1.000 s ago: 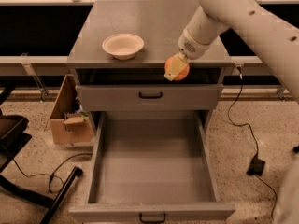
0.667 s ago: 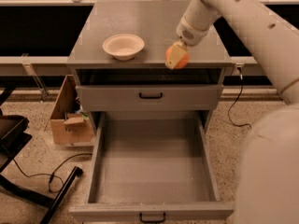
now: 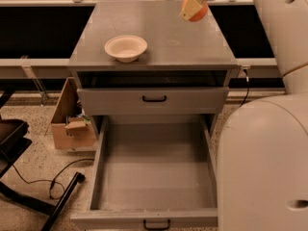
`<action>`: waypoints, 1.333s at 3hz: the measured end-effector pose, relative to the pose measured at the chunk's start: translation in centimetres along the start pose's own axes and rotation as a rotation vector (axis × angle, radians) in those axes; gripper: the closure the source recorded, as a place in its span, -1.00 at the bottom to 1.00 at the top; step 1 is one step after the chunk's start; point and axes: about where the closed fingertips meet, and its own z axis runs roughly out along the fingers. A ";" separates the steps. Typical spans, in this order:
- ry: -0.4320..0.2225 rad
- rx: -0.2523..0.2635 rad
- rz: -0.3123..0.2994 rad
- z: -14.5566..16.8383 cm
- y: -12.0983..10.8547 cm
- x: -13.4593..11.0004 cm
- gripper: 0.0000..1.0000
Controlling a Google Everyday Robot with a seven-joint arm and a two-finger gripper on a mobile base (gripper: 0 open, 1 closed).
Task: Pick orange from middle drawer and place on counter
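The tool [image 3: 193, 11] hangs at the top of the view, over the far right part of the worktop [image 3: 168, 30], and pinches the orange [image 3: 200, 15] between its 2 cream fingers [image 3: 188, 6]. The fruit shows below and to the right of the near finger; it is held well clear of the grey surface. A shallow cream bowl [image 3: 125, 47] sits on the worktop near its front left edge, well apart from the orange. Below, the upper drawer front [image 3: 192, 100] is closed, with its black handle [image 3: 154, 99] in the middle. The middle drawer [image 3: 154, 172] stands pulled out toward the camera. A cardboard box [image 3: 67, 129] rests on the floor just left of the cabinet
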 end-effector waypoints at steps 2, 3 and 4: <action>-0.049 0.046 0.023 -1.5 -1.8 -1.2 1.00; -0.094 0.061 0.048 1.8 -2.0 -2.7 1.00; -0.160 0.084 0.109 5.8 -2.7 -4.1 1.00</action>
